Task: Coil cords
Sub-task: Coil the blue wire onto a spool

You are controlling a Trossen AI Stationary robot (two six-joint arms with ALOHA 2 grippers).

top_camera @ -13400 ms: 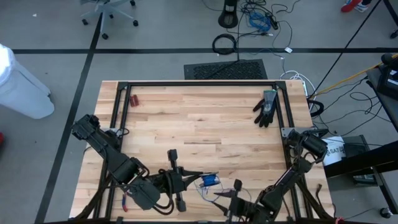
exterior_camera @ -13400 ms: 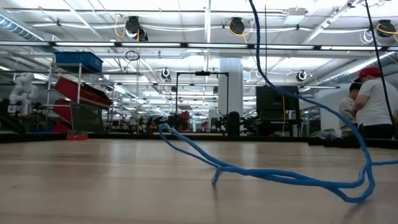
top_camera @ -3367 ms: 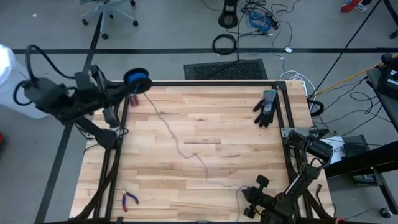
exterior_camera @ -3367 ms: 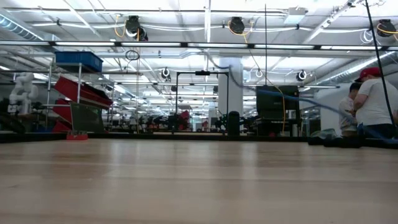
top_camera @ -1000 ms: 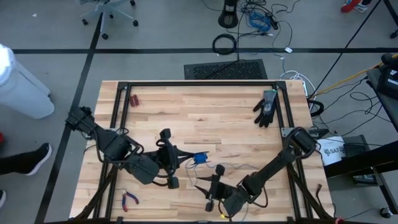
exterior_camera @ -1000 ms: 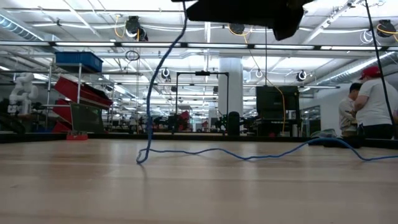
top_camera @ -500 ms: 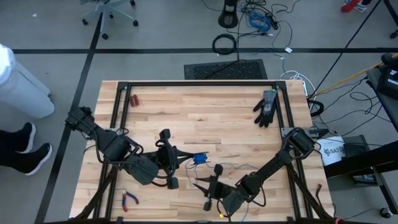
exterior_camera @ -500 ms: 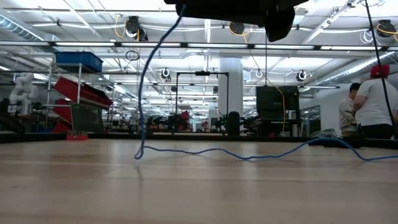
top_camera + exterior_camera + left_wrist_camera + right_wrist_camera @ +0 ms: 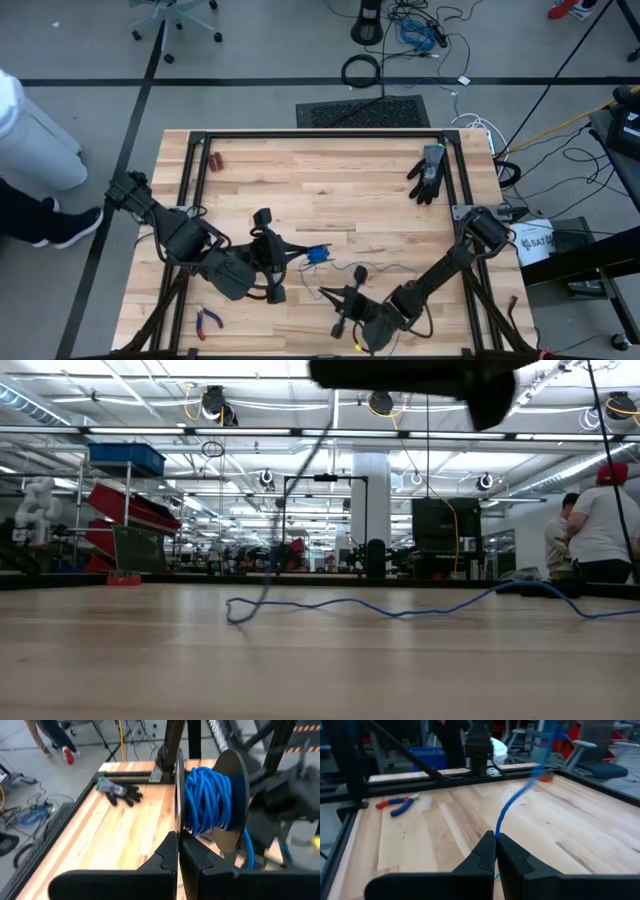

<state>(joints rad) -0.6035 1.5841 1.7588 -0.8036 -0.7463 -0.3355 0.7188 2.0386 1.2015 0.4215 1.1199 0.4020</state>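
Showing at left wrist and in the high view: blue cord (image 9: 207, 800) spooled.

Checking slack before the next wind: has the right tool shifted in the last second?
Yes. In the high view the right tool has moved slightly toward the glove side, now shut on the blue cord.
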